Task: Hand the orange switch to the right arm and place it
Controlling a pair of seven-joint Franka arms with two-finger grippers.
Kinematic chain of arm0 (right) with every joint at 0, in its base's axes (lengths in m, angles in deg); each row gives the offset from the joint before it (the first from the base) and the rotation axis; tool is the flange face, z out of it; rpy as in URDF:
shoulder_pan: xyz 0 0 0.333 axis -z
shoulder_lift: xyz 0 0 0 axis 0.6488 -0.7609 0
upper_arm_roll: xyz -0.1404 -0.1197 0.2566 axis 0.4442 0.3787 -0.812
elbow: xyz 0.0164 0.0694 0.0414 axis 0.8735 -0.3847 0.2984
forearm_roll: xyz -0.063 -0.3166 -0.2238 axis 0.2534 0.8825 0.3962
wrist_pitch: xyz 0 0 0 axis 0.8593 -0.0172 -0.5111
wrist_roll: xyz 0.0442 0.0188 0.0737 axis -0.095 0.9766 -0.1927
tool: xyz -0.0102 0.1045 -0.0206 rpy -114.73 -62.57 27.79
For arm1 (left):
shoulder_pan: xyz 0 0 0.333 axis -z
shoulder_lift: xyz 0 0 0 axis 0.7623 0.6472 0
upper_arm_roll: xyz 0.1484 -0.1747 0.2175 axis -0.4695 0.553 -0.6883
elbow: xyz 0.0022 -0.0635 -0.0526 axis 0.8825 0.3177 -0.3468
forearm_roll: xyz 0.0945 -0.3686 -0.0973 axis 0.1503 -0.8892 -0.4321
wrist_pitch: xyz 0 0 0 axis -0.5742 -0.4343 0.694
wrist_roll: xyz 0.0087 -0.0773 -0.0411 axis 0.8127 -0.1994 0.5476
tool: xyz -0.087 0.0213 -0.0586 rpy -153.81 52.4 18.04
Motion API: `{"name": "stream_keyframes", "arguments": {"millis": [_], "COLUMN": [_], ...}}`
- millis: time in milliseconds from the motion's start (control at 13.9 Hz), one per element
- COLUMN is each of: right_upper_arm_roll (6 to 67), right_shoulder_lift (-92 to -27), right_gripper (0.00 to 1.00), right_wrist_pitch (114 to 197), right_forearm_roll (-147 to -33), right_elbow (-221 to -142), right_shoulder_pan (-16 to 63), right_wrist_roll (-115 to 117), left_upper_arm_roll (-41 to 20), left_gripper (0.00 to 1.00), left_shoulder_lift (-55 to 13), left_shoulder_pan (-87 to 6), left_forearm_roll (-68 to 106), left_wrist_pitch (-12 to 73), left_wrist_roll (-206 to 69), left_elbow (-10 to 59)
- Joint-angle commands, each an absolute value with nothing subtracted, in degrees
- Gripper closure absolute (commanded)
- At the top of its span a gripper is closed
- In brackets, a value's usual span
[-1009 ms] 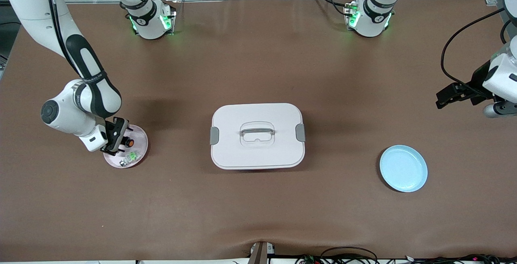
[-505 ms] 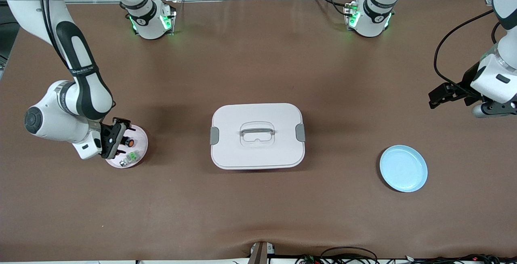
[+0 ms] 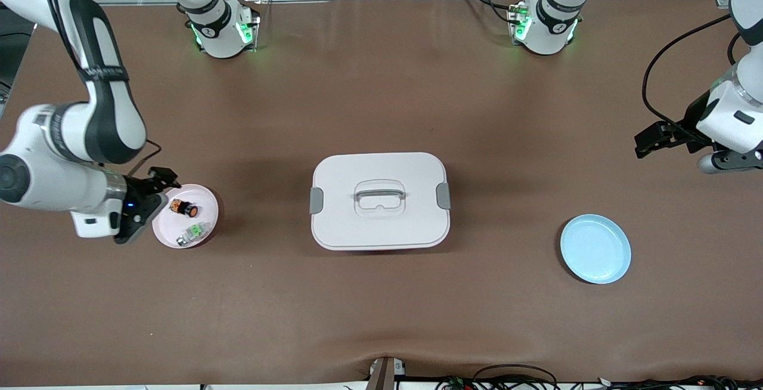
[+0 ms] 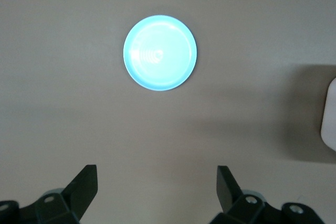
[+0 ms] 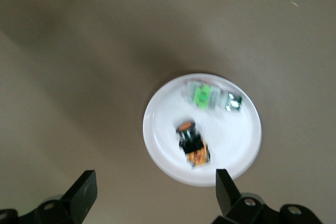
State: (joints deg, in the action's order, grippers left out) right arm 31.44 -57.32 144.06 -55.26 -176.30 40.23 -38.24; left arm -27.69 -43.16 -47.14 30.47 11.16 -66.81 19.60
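The orange switch [image 3: 185,207] lies on its side on a small pink plate [image 3: 205,199] toward the right arm's end of the table. It has a black body and an orange cap [image 5: 185,126]. My right gripper [image 3: 154,204] hovers at the plate's edge, open and empty, with the switch [image 5: 190,141] ahead of its fingertips. My left gripper [image 3: 647,142] waits in the air at the left arm's end of the table. It is open and empty [image 4: 156,179], looking down at a light blue plate [image 4: 160,52].
A small green-and-white component [image 3: 192,233] shares the pink plate [image 5: 231,150] with the switch. A white lidded box [image 3: 380,200] with a handle sits mid-table. The blue plate [image 3: 595,248] lies nearer the front camera toward the left arm's end.
My right gripper has pulled back off the pink plate toward the table's end, leaving the switch uncovered and unmoved on the plate. The left arm has barely moved.
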Motion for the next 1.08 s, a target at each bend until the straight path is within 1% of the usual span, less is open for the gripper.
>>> {"name": "stream_keyframes", "arguments": {"millis": [0, 144, 288, 432, 577, 649, 793, 1009], "right_upper_arm_roll": [31.8, 31.8, 31.88, 32.06, 32.06, 32.06, 32.23, 32.15], "right_shoulder_lift": [-57.33, -56.46, -54.7, -53.73, -53.82, -53.9, -53.91, -53.91], "right_gripper": [0.0, 0.0, 0.0, 0.0, 0.0, 0.0, 0.0, 0.0], "right_wrist_pitch": [135.71, 132.18, 131.9, 131.73, 127.88, 126.99, 127.07, 127.42], "right_forearm_roll": [-52.88, -52.88, -52.7, -53.05, -52.88, -52.88, -52.79, -52.7], "right_elbow": [-168.27, -166.41, -166.23, -165.01, -160.8, -158.69, -155.69, -153.05], "right_shoulder_pan": [39.92, 39.84, 39.57, 40.01, 40.28, 40.28, 40.98, 41.07], "right_wrist_roll": [-26.41, -18.67, -13.03, -6.28, 1.2, 4.45, 9.56, 8.79], "left_upper_arm_roll": [-28.38, -28.29, -28.38, -28.47, -28.47, -28.38, -28.38, -28.38], "left_gripper": [0.0, 0.0, 0.0, 0.0, 0.0, 0.0, 0.0, 0.0], "left_shoulder_lift": [-45.88, -46.24, -46.24, -45.37, -43.87, -43.78, -43.95, -43.95], "left_shoulder_pan": [-46.68, -46.85, -46.94, -46.94, -46.85, -46.85, -46.77, -46.85], "left_forearm_roll": [30.08, 29.81, 29.2, 29.28, 29.55, 29.72, 29.64, 29.46], "left_wrist_pitch": [10.11, 10.11, 10.11, 10.02, 7.05, 5.99, 4.93, 0.01], "left_wrist_roll": [-67.25, -67.25, -68.03, -68.04, -68.13, -68.22, -68.3, -70.23], "left_elbow": [22.64, 22.83, 22.3, 19.77, 15.99, 15.36, 14.83, 12.81]}}
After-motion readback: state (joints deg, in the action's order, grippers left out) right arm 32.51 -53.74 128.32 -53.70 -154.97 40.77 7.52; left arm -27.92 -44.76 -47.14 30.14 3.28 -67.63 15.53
